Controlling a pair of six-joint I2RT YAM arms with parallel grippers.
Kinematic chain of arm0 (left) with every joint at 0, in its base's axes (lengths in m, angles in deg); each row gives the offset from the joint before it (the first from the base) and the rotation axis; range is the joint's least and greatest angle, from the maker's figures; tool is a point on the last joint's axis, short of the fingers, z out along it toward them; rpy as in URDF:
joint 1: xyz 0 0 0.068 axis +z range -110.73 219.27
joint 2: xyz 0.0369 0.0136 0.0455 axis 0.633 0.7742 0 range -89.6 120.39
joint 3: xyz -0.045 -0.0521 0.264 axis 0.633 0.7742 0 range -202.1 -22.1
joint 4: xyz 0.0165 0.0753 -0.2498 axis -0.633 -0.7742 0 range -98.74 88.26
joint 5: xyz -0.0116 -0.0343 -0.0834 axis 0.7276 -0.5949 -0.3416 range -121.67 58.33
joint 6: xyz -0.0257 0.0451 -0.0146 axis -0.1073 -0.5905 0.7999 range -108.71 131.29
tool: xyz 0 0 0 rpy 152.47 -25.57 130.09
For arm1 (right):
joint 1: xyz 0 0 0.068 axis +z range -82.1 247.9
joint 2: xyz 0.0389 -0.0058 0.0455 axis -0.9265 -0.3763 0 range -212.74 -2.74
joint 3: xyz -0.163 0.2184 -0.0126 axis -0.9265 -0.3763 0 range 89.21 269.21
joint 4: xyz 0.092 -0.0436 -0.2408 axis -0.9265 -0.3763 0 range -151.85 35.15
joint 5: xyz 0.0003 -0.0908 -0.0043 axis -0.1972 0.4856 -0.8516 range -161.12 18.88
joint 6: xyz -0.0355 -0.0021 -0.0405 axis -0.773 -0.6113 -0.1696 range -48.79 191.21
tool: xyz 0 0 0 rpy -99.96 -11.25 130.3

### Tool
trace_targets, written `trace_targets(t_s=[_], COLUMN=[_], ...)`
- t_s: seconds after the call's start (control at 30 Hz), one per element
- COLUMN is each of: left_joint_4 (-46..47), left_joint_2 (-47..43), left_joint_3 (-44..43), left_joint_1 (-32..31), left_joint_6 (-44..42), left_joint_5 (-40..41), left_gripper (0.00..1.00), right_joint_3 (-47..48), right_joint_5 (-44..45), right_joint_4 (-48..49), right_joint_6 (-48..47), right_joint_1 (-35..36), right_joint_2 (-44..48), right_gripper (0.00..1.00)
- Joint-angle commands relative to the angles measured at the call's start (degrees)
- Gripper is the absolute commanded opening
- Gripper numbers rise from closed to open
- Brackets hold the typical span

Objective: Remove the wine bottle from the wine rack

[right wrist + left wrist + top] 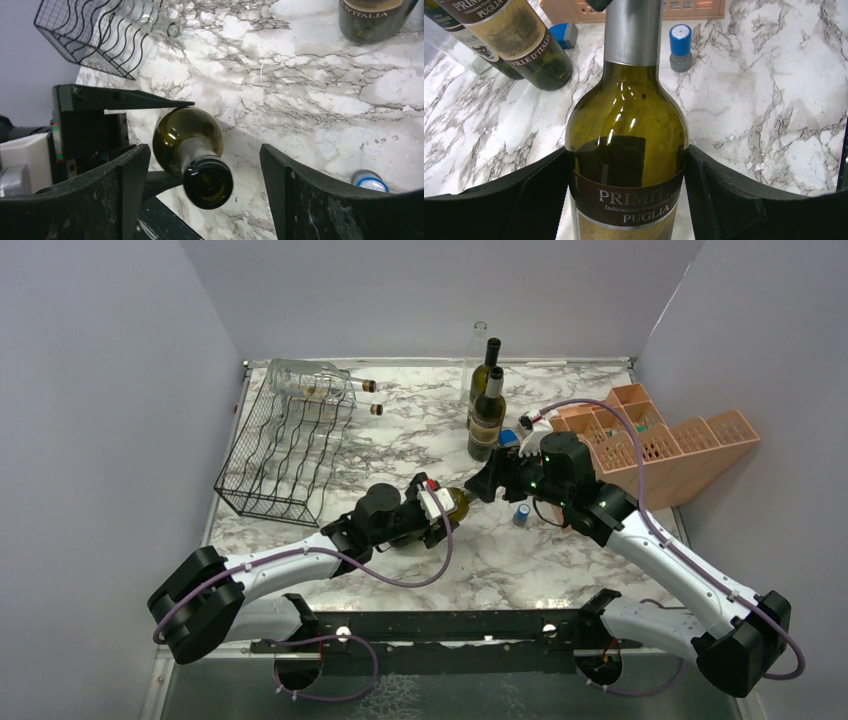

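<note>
L end effector (444,509) w/ 1 bottle (626,125)

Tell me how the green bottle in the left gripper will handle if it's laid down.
Probably rolls: the green bottle is round and the marble table looks smooth. Likely slippery and breakable too: glossy glass, held by the left gripper on its sides only.

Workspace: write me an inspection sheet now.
Surface: marble table, bare between the arms.
Job's things: wine bottle held clear of the black wine rack; clear bottles lie on the rack.
Clutter: upright bottles, orange crate, blue-capped cylinder.
Hands: left hand clamps the bottle's body; right hand open astride its neck, not touching.
Cables: purple cables along both arms; no snag seen.
Surroundings: plain grey walls.
</note>
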Motion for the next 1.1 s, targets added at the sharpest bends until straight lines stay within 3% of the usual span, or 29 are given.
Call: trace_targets(t_s=[0.0, 0.1, 0.27, 0.37, 0.5, 0.63, 0.77, 0.93, 1.07], left_joint_4=[7.30, 7.59, 7.61, 7.61, 7.56, 7.52, 7.31, 4.41, 4.01], left_joint_2=[-2.51, -2.61, -2.48, -2.28, -2.26, -2.11, -2.16, -3.92, -6.75], left_joint_3=[0.23, 0.15, -0.09, -0.24, -0.58, -0.93, -1.49, -3.15, -3.20], left_joint_1=[-0.18, -0.12, -0.18, -0.11, -0.13, -0.15, -0.16, -0.16, -0.11], left_joint_6=[4.25, 4.71, 5.33, 5.60, 6.34, 7.05, 8.20, 8.30, 7.81], left_joint_5=[1.99, 1.47, 1.84, 2.26, 2.02, 1.59, 0.93, -1.97, -2.28], left_gripper=[0.54, 0.54, 0.54, 0.54, 0.54, 0.57, 0.69, 0.99, 0.99], right_joint_3=[-3.50, -5.19, -7.01, -8.73, -8.09, -7.43, -7.03, -3.51, 1.33], right_joint_5=[4.92, 4.77, -1.13, -3.35, -3.82, -5.68, -5.00, 1.31, 7.51], right_joint_4=[10.57, 13.87, 19.65, 23.00, 22.90, 23.09, 23.50, 17.76, 12.33], right_joint_6=[7.94, 9.89, 10.55, 11.00, 9.67, 8.42, 7.71, 3.59, -0.50], right_joint_1=[0.23, 0.22, 0.26, 0.27, 0.26, 0.29, 0.31, 0.31, 0.27], right_joint_2=[-0.13, -1.12, -3.50, -4.31, -6.17, -7.71, -7.35, -5.47, -4.62], right_gripper=[0.83, 0.80, 0.63, 0.59, 0.53, 0.42, 0.25, 0.13, 0.11])
